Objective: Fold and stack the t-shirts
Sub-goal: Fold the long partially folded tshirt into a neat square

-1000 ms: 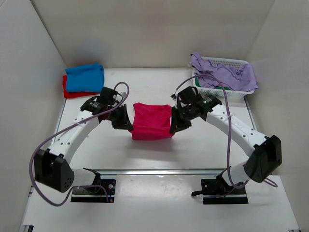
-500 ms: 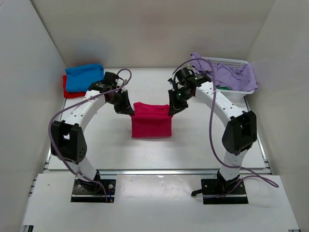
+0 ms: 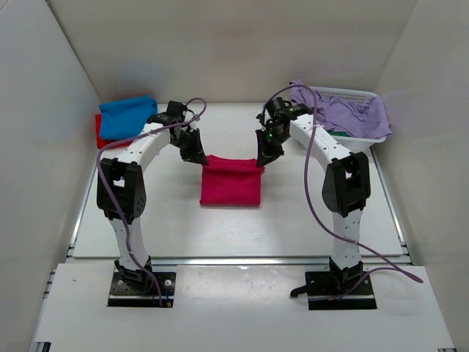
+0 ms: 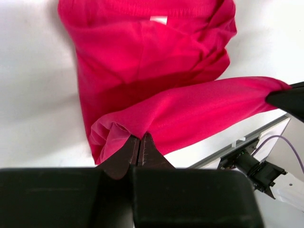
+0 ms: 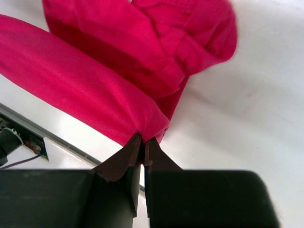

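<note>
While both arms are reaching out over the table (image 3: 161, 220), I am seeing the left gripper (image 4: 139, 143) clamping its jaws tight on a bunched corner of the crimson-pink t-shirt (image 4: 152, 61). The right gripper (image 5: 143, 142) is doing the same on the opposite corner, jaws pressed together with the cloth (image 5: 137, 52) pinched at the very tips.

Between the two grippers a band of the shirt's edge is stretching across, raised off the surface and sagging a little in the middle. From overhead, the left gripper (image 3: 196, 152) and right gripper (image 3: 261, 157) are sitting at two of the shirt's corners. The rest of the shirt (image 3: 231, 187) is lying in folds on the table just beyond the fingertips in the wrist views, on the side away from the arm bases. Its white neck label (image 4: 158, 20) is showing on the upper layer.

Well off to the left gripper's outer side, a folded blue t-shirt (image 3: 129, 117) is resting on a red t-shirt (image 3: 102, 136). Near the right gripper's outer side, a white slatted basket (image 3: 350, 94) is standing with a lavender garment (image 3: 344, 114) draping over it.
</note>
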